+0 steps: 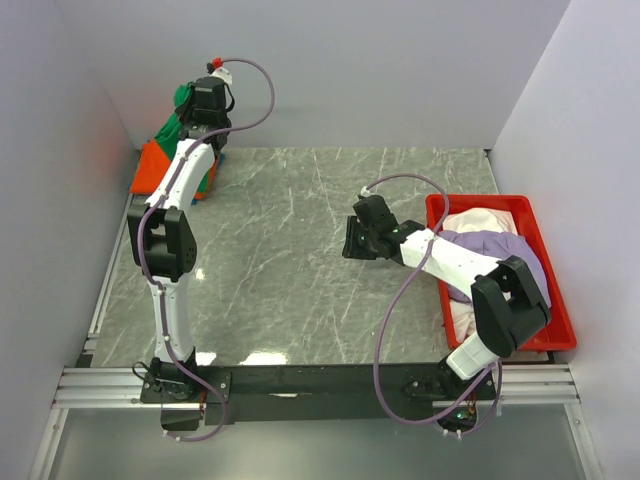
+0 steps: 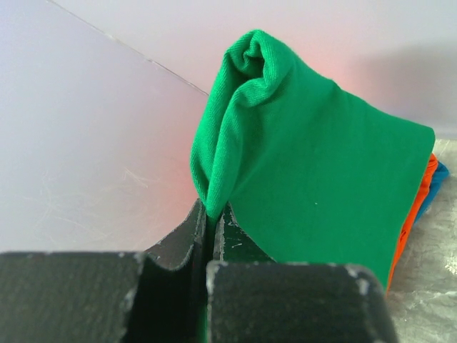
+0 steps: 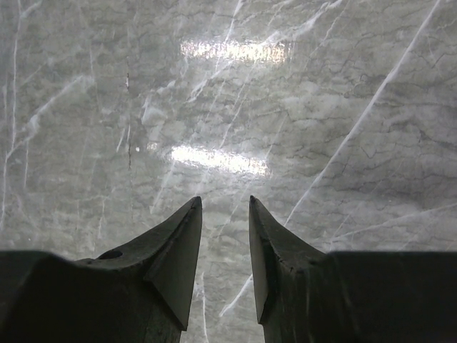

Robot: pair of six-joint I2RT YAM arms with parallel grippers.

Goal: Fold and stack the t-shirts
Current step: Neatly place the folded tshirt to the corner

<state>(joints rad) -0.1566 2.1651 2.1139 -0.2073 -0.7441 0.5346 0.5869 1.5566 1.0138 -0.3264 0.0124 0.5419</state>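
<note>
Left claw (image 2: 212, 214): pressed together on a fold of the bright green t-shirt (image 2: 307, 179), with cloth bunched up above the fingertips.
Green t-shirt, position: at the far-left corner of the tabletop (image 1: 300, 230), against the walls, on top of the heap there.
Green t-shirt, lie: it spreads away from the pinch toward the right of the left wrist view, down onto the orange t-shirt (image 2: 410, 214) and the blue t-shirt (image 2: 437, 182) beneath it.
Poor view: the arm covers much of the heap from above, so it cannot be told whether the green shirt's lower edge rests on the pile or hangs free.
Right claw (image 3: 225, 214): fingers a narrow gap apart, holding nothing, hovering over bare marble right of centre.
Red tray (image 1: 480, 200): on the right, holding the lilac t-shirt (image 1: 490, 245) and the white t-shirt (image 1: 480, 220); the right arm's links lie over it.
Relation that matters: the open marble lies toward the robot and to the right of the left claw, so the green shirt probably has to be drawn that way to spread it.
Nearer arm: the left, already on the cloth; the right claw is well apart from the heap.
</note>
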